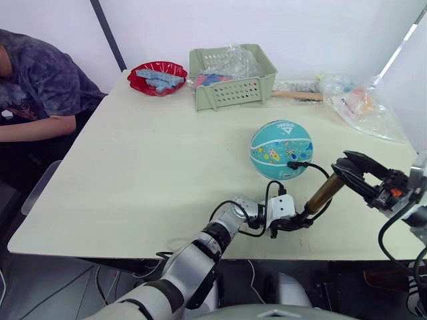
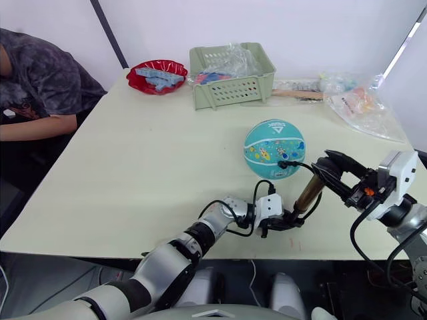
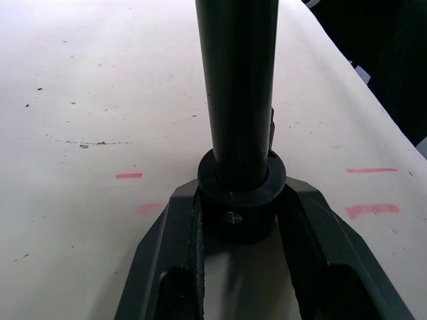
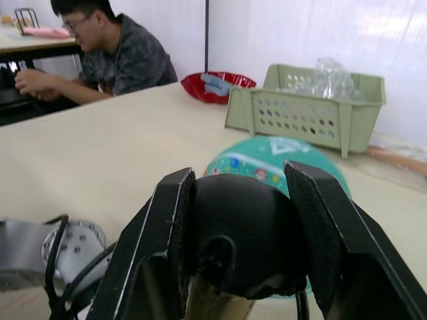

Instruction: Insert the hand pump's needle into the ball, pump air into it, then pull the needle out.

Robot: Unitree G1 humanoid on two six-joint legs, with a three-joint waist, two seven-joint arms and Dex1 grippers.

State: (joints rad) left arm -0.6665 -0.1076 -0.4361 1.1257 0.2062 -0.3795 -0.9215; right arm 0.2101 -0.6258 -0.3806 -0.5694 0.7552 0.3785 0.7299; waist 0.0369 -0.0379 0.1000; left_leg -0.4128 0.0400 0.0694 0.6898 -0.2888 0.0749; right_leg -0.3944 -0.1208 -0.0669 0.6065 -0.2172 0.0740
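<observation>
Left claw (image 1: 293,224) grips the hand pump (image 1: 323,193) base, right claw (image 1: 348,168) its top, needle (image 1: 291,165) in ball (image 1: 281,148)

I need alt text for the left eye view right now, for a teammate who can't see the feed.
Two grippers hold a slim bronze hand pump tilted over a cream table: the left gripper at its lower end, the right gripper at its top. Its black hose loops to a fitting on the side of a teal ball.
</observation>
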